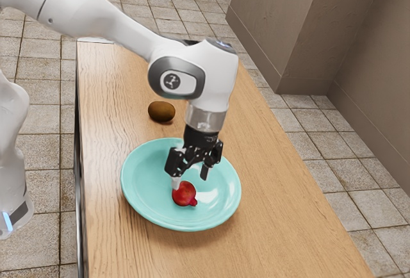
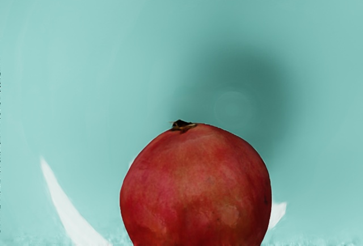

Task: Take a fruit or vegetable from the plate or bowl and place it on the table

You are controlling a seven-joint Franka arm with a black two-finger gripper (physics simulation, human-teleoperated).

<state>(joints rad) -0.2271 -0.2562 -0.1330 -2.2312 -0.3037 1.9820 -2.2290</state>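
My gripper [image 1: 191, 180] is over the turquoise plate [image 1: 138, 191], its two fingers spread apart and pointing down. A red pomegranate [image 1: 184, 193] lies on the plate, just below the fingertips; one finger overlaps its upper edge in the exterior view, and I cannot tell whether they touch. In the wrist view the pomegranate [image 2: 195, 192] is large at the lower middle, with its dark crown on top and the plate's surface [image 2: 102, 59] behind it.
A brown, kiwi-like fruit [image 1: 161, 111] lies on the wooden table [image 1: 282, 227], outside the plate and nearer the table's far end. The table's long edge runs along the exterior view's left, beside the tiled floor.
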